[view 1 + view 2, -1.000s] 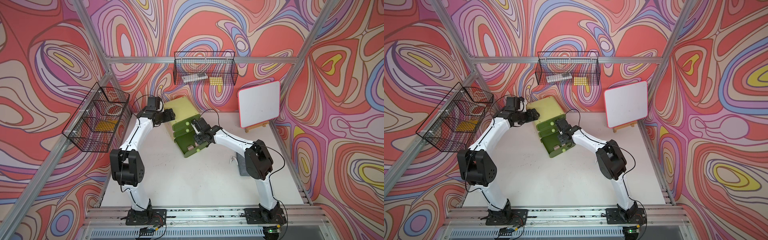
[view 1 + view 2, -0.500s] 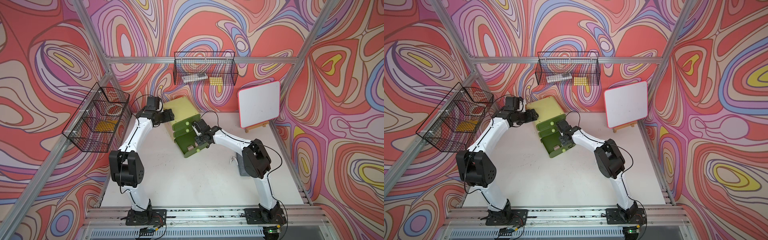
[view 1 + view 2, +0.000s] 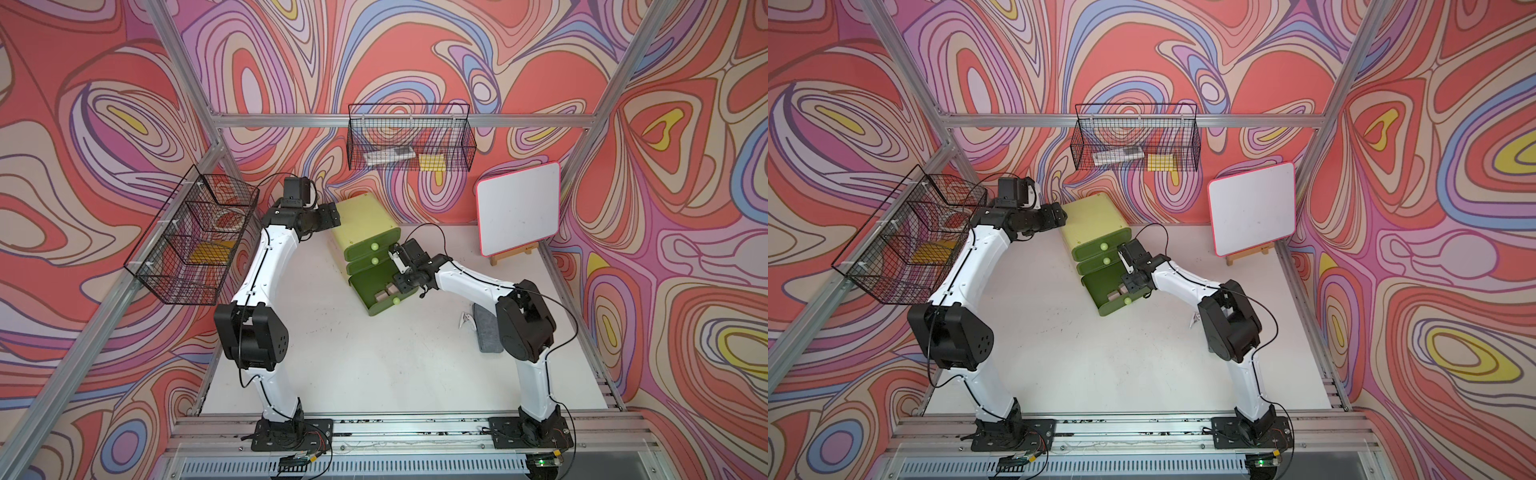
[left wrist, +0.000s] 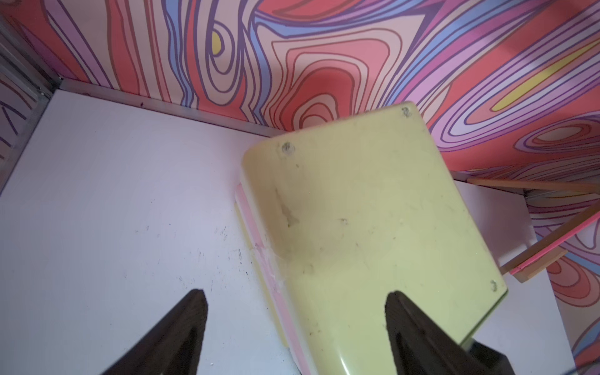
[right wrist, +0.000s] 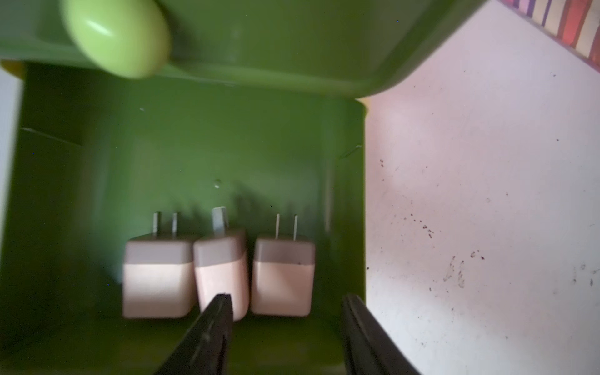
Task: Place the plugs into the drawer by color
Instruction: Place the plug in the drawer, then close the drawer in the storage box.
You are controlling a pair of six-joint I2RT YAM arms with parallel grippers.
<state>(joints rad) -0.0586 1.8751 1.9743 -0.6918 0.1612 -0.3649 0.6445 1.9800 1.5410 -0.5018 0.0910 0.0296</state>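
Note:
The drawer (image 3: 365, 216) (image 3: 1094, 218) is a pale yellow-green cabinet near the back wall. Its bottom olive drawer (image 3: 376, 286) is pulled out. Three pink plugs (image 5: 157, 279) (image 5: 222, 269) (image 5: 282, 276) lie side by side inside it, prongs pointing towards the cabinet. They show as small cubes (image 3: 379, 296) in a top view. My right gripper (image 5: 286, 296) (image 3: 401, 280) hovers open just above them and holds nothing. My left gripper (image 4: 295, 293) (image 3: 332, 216) is open at the cabinet's top left edge, one finger over the lid, one over the table.
A white board on a wooden easel (image 3: 517, 212) stands at the back right. A grey felt eraser (image 3: 486, 332) lies by the right arm's elbow. Black wire baskets hang on the back wall (image 3: 409, 143) and the left wall (image 3: 195, 241).
The left arm has risen a little and shifted slightly back and left. The right wrist has shifted slightly over the open bottom drawer.

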